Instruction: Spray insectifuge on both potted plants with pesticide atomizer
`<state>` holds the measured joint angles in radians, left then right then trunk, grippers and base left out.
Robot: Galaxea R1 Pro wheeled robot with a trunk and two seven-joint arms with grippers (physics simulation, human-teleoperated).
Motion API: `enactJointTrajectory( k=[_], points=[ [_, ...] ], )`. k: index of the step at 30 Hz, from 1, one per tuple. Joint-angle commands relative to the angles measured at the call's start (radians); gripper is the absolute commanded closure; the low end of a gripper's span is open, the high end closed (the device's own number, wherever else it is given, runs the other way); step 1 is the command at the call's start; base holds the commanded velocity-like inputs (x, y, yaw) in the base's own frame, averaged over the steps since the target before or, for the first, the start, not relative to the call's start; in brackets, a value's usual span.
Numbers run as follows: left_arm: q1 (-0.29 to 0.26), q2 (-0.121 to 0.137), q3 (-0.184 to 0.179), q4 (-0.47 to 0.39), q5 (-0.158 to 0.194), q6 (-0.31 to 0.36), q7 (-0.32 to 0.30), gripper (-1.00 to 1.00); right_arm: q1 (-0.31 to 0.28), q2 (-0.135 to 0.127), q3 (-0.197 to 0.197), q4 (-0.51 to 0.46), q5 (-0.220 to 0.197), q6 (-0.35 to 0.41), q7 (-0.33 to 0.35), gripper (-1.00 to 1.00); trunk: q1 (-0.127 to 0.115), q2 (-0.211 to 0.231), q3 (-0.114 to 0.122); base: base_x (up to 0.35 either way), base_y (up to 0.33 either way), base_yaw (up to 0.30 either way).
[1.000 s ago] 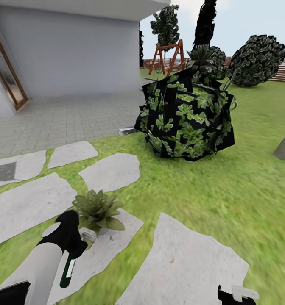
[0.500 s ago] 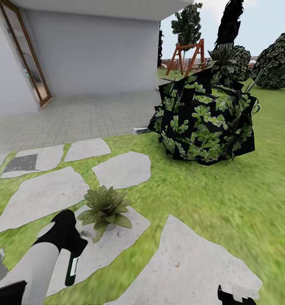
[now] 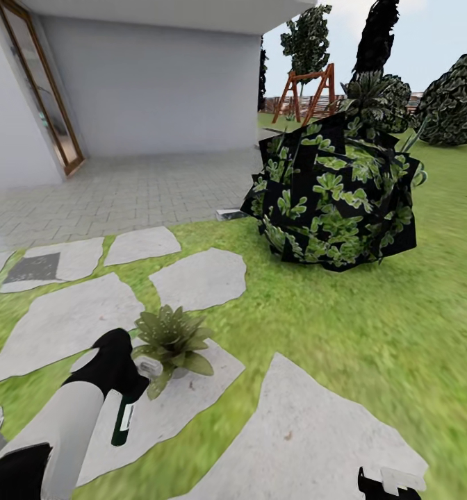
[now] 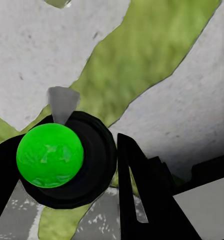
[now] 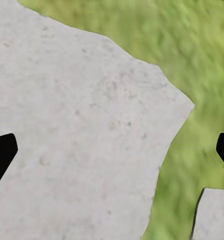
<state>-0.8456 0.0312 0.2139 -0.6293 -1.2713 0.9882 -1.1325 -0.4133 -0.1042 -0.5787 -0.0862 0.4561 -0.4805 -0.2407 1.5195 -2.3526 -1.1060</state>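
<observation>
My left gripper (image 3: 122, 396) is shut on the pesticide atomizer (image 3: 124, 423), a slim dark green bottle with a white label that hangs below the black hand. Its greyish top (image 3: 149, 366) points at a potted plant (image 3: 169, 339), a low rosette of light-green leaves on a stone slab (image 3: 185, 399), almost touching the leaves. In the left wrist view the atomizer (image 4: 49, 155) shows end-on as a green disc in a black ring between dark fingers (image 4: 142, 195). My right gripper (image 3: 390, 482) is low at the right, open above another slab (image 5: 82, 125).
A big dark bush (image 3: 334, 198) stands on the lawn ahead to the right. Several grey slabs (image 3: 199, 278) cross the grass (image 3: 345, 326). A paved terrace (image 3: 122, 194), the house wall and a framed door (image 3: 42, 90) lie at the left; a swing frame (image 3: 306, 87) is far back.
The camera turned left between the oldest frame and the middle one, then held. Since then my left gripper has carried the atomizer slightly forward and right, its top closer to the plant.
</observation>
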Motion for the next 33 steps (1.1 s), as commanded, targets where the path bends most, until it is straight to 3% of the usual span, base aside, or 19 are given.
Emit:
enactJointTrajectory(
  k=[1,12,14,16,17,18,20,21,22,33],
  points=[
    [-0.002,-0.001,0.004,-0.001,-0.006,0.007,-0.010,1.00,-0.001,0.000,-0.006,0.002,0.011,-0.003,-0.005,-1.00,0.000,0.000,-0.001,0.099,-0.246,0.000],
    [-0.039,-0.006,0.002,-0.002,-0.003,0.009,-0.016,1.00,-0.001,0.002,-0.006,0.002,0.011,-0.003,-0.006,-1.00,0.000,0.000,-0.001,0.141,-0.248,0.206],
    [-0.066,-0.003,-0.009,0.005,-0.007,0.002,-0.086,1.00,-0.001,0.002,-0.005,0.002,0.011,-0.003,-0.006,-1.00,0.000,0.000,-0.001,0.203,-0.223,0.146],
    [-0.076,0.000,-0.056,0.008,-0.015,0.001,-0.147,1.00,-0.001,0.002,-0.005,0.002,0.010,-0.003,-0.006,-1.00,0.000,0.000,-0.001,0.217,-0.213,0.031],
    [-0.084,0.004,-0.114,0.007,-0.028,0.002,-0.204,1.00,-0.001,0.001,-0.005,0.002,0.010,-0.003,-0.006,-1.00,0.000,0.000,-0.001,0.219,-0.211,0.010],
    [-0.091,0.007,-0.148,0.005,-0.036,0.002,-0.250,1.00,-0.001,0.001,-0.005,0.002,0.010,-0.003,-0.006,-1.00,0.000,0.000,-0.001,0.220,-0.211,0.005],
    [-0.098,0.010,-0.176,0.002,-0.054,0.001,-0.320,1.00,-0.001,0.001,-0.005,0.002,0.010,-0.003,-0.005,-1.00,0.000,0.000,-0.001,0.220,-0.210,0.002],
    [-0.099,0.010,-0.183,0.002,-0.071,0.000,-0.347,1.00,-0.001,0.001,-0.006,0.002,0.010,-0.003,-0.005,-1.00,0.000,0.000,-0.001,0.214,-0.210,0.001],
    [-0.101,0.008,-0.190,0.008,-0.124,0.000,-0.375,1.00,-0.001,0.001,-0.005,0.002,0.011,-0.003,-0.006,-1.00,0.000,0.000,-0.001,0.090,-0.102,0.163],
    [-0.099,0.007,-0.189,0.015,-0.137,0.001,-0.381,1.00,-0.001,0.002,-0.005,0.002,0.010,-0.003,-0.006,-1.00,0.000,0.000,-0.001,0.009,-0.010,0.267]
  ],
)
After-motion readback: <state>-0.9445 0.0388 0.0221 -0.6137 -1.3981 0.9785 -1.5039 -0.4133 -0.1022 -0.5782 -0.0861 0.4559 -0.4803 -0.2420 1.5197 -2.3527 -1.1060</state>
